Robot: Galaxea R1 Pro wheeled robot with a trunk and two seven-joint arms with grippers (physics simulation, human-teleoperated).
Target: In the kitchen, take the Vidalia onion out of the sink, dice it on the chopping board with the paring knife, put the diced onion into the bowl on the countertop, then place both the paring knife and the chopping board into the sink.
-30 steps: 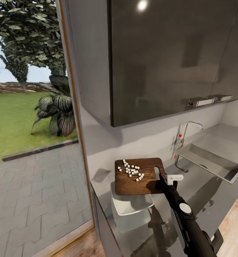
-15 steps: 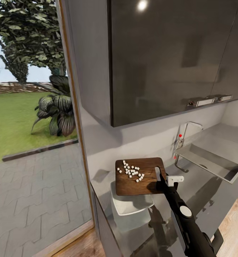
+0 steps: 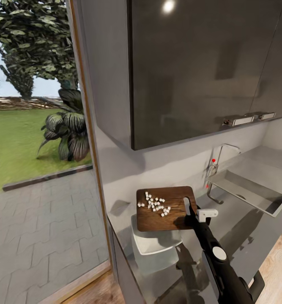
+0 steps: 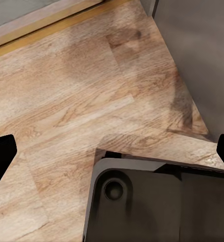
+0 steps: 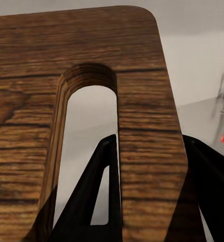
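My right gripper (image 3: 190,213) is clenched on the board (image 3: 157,215) at its slot end, holding it (diced onion (image 3: 154,203) on top) over the bowl (image 3: 151,245) on the surface (image 3: 234,223); left gripper (image 4: 112,151) spread wide.

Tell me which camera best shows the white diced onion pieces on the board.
The head view: the small white onion cubes lie scattered on the dark-brown wooden chopping board, held above the white square-ish bowl. The right wrist view catches the board's handle slot, no cubes; the left wrist view looks at wood-plank floor.
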